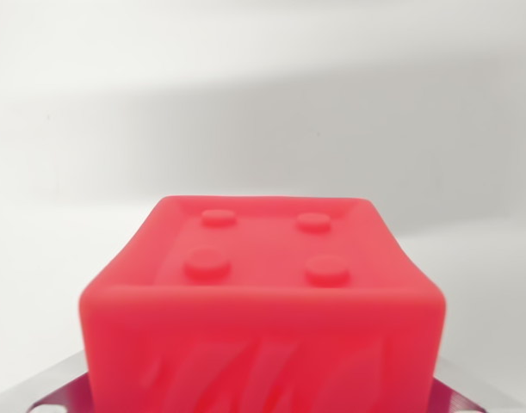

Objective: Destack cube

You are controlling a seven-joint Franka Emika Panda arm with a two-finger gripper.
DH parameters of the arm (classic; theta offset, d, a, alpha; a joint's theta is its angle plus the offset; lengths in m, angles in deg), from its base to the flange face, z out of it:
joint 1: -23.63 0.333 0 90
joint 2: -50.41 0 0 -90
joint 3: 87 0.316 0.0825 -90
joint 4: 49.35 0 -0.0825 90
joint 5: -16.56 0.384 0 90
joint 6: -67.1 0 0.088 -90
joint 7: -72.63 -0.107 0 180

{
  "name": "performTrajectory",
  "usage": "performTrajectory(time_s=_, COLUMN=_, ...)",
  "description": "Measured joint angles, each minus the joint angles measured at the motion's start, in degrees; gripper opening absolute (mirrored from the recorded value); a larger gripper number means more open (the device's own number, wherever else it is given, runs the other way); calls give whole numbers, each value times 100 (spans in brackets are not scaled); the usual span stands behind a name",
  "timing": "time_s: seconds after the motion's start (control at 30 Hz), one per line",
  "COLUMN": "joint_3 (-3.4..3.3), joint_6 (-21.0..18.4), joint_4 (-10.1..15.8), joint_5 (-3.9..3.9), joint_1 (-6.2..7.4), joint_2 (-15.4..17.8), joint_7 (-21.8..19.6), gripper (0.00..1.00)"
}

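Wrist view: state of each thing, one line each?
red cube: upright, studded face up with four round studs, close to the camera; held between the gripper's fingers; whether it rests on anything is hidden beneath it.
gripper: metal parts show at the bottom corners, either side of the cube; fingertips out of frame, but shut on the cube.
white surface: bare behind the cube, soft shadow across it.

Setting: a plain test bench of the lab or studio kind; the exact type of room cannot be told. Evidence: a smooth, bare white surface (64, 258) lies around a red moulded cube (263, 292) with four round studs on top. Behind the cube the white ground carries only a soft grey shadow. Either side of the cube, gripper parts show at the bottom corners.
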Motion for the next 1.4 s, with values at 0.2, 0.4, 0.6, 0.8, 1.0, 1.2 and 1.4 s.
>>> performTrajectory(time_s=0.2, joint_3=-6, joint_6=-67, joint_4=-251, joint_5=-10, joint_1=2, joint_2=-184, joint_7=77, gripper=0)
performTrajectory(time_s=0.4, joint_3=-11, joint_6=-141, joint_4=-504, joint_5=-19, joint_1=6, joint_2=-363, joint_7=143, gripper=0)
performTrajectory(time_s=0.6, joint_3=-36, joint_6=-57, joint_4=-572, joint_5=-35, joint_1=26, joint_2=-559, joint_7=151, gripper=0)
performTrajectory(time_s=0.8, joint_3=-61, joint_6=84, joint_4=-626, joint_5=-52, joint_1=43, joint_2=-758, joint_7=151, gripper=0)
performTrajectory(time_s=1.0, joint_3=-80, joint_6=190, joint_4=-685, joint_5=-56, joint_1=57, joint_2=-919, joint_7=151, gripper=0)
performTrajectory(time_s=1.2, joint_3=-103, joint_6=276, joint_4=-731, joint_5=-58, joint_1=78, joint_2=-1051, joint_7=151, gripper=0)
performTrajectory(time_s=1.4, joint_3=-116, joint_6=319, joint_4=-762, joint_5=-58, joint_1=90, joint_2=-1117, joint_7=151, gripper=0)
